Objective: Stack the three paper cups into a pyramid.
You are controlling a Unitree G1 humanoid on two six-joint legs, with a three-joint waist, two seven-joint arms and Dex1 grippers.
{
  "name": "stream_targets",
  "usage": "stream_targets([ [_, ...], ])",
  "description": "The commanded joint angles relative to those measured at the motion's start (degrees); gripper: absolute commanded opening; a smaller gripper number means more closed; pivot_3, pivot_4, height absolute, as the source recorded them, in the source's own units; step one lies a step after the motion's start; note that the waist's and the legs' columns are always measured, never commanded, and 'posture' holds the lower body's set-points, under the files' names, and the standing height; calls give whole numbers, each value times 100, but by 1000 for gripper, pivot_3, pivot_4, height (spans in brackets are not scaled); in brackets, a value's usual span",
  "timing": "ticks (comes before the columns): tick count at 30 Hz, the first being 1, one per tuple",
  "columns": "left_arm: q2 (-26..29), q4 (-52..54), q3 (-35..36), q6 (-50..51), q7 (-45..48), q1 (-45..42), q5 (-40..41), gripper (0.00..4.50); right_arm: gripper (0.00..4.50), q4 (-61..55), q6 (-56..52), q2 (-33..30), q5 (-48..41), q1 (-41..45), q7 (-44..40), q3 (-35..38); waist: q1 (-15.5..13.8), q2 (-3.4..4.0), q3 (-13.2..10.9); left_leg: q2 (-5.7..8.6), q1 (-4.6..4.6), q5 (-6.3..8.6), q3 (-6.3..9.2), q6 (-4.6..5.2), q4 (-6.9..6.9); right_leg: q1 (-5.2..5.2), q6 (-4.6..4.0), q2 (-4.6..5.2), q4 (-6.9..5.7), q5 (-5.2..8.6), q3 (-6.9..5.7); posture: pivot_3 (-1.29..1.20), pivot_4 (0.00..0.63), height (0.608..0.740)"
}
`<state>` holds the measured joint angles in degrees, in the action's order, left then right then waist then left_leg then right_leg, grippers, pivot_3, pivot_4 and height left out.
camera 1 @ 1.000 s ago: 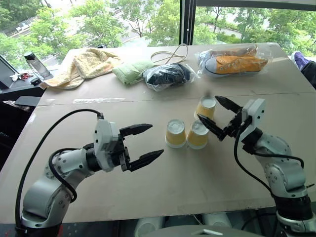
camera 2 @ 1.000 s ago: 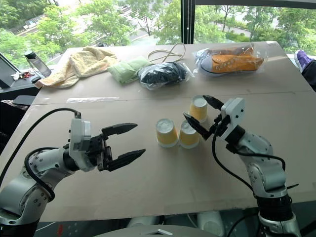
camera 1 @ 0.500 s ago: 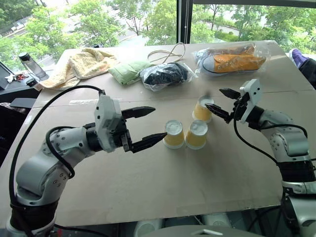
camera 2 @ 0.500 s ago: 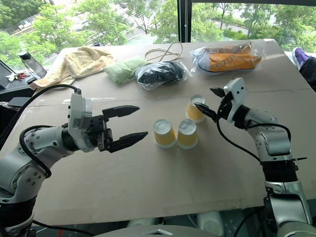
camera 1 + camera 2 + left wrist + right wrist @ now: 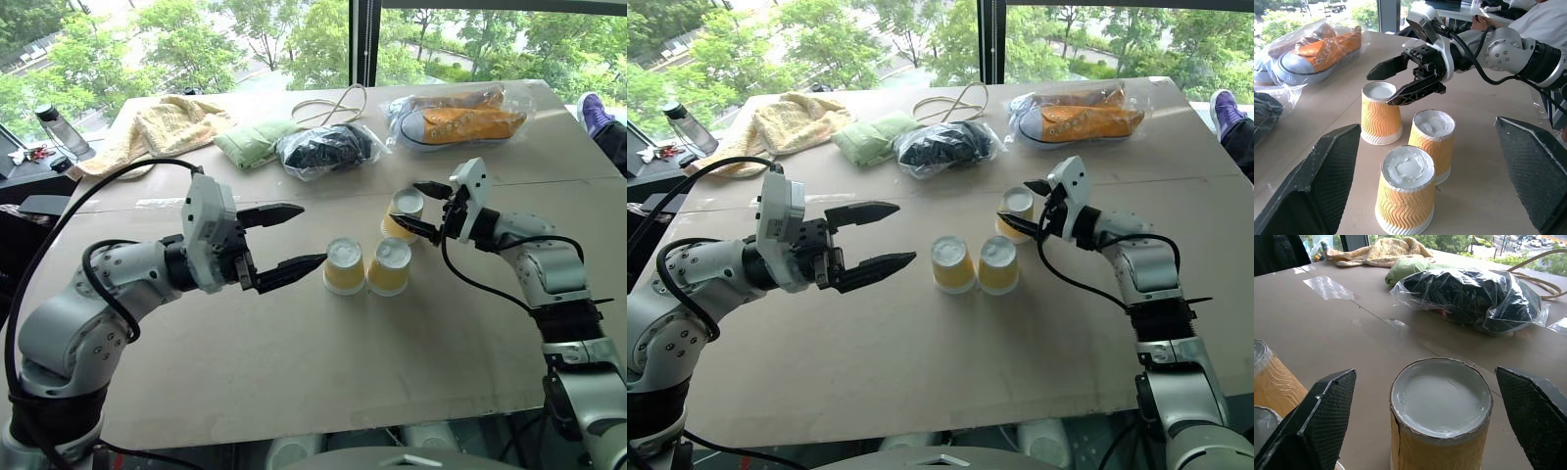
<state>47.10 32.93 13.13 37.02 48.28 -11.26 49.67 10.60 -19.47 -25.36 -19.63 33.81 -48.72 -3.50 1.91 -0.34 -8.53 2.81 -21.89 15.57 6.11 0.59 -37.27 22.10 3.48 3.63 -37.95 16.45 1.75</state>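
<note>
Three paper cups stand upside down on the brown table (image 5: 294,362), with yellow-orange ribbed sides and white bases up. Two sit side by side, one (image 5: 345,264) on the left and one (image 5: 390,266) on the right. The third cup (image 5: 405,213) stands just behind the right one. My right gripper (image 5: 406,203) is open, its fingers reaching either side of this back cup's top (image 5: 1440,396); no squeeze shows. My left gripper (image 5: 310,233) is open and empty, level, just left of the pair, facing them (image 5: 1405,196).
Along the far side of the table lie a bagged orange shoe (image 5: 460,122), a bagged black item (image 5: 328,149), a green cloth (image 5: 257,142), a yellow towel (image 5: 171,127) and a looped cord (image 5: 338,106). A bottle (image 5: 54,127) stands off the left edge. A person's sleeve (image 5: 1542,19) shows beyond my right arm.
My right gripper has moved left from beside the back cup until its fingers flank the cup's top. The left gripper has risen a little. The cups have not moved.
</note>
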Motion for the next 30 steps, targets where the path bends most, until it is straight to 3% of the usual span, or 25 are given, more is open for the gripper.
stream_targets([
  [1, 42, 52, 162, -76, -25, -94, 12, 4500, 4473, 203, 260, 77, 128, 161, -17, 21, 4, 0, 0, 0, 0, 0, 1, 0, 0, 0, 0, 0, -1, 0, 0, 0, 150, 740],
  [4, 42, 90, 181, -81, -23, -38, 11, 4500, 3710, 384, 423, 147, 156, 215, -44, 89, 10, 1, 0, 0, -2, 0, 0, 0, 0, 2, 0, 0, 0, 0, 2, 0, 150, 740],
  [6, 45, 91, 187, -80, -27, -14, 1, 4500, 2709, 453, 519, 165, 140, 222, -88, 119, 11, 1, 0, 0, -3, 0, -1, -1, 0, 3, 0, 0, 1, 0, 2, 0, 150, 740],
  [8, 52, 85, 204, -89, -14, 17, -9, 4500, 2208, 475, 623, 182, 112, 227, -102, 159, 11, 1, 0, 0, -4, 0, -2, -1, 1, 6, 0, 0, 1, 0, 2, 0, 150, 740],
  [14, 130, 87, 171, -147, 145, 100, -98, 4500, 2208, 150, 674, 50, -21, 338, -221, 292, 16, 1, -1, 0, -4, 0, -4, -1, 2, 9, 0, 0, -1, 0, 4, 0, 150, 740],
  [19, 235, -23, 241, -292, 350, 186, -252, 4500, 2208, -912, -112, -286, -610, 441, -562, 392, 16, 3, -2, 0, -10, 0, -5, 0, 4, 13, 0, 2, 1, 0, 5, 0, 150, 740],
  [25, 435, -258, 353, -635, 969, 411, -429, 4500, 2208, -2175, -2033, -1096, -1623, 921, -1004, 287, 3, 11, -9, -3, -13, 1, -1, 1, 6, 17, -1, 5, 2, 0, 18, 0, 150, 740],
  [30, 430, -323, 344, -711, 1129, 326, -436, 4500, 2208, -2718, -2716, -1175, -2063, 1006, -1006, 154, -4, 10, -9, -3, -15, 9, 1, 14, 8, 16, 0, 6, 7, 0, 19, 0, 150, 740],
])
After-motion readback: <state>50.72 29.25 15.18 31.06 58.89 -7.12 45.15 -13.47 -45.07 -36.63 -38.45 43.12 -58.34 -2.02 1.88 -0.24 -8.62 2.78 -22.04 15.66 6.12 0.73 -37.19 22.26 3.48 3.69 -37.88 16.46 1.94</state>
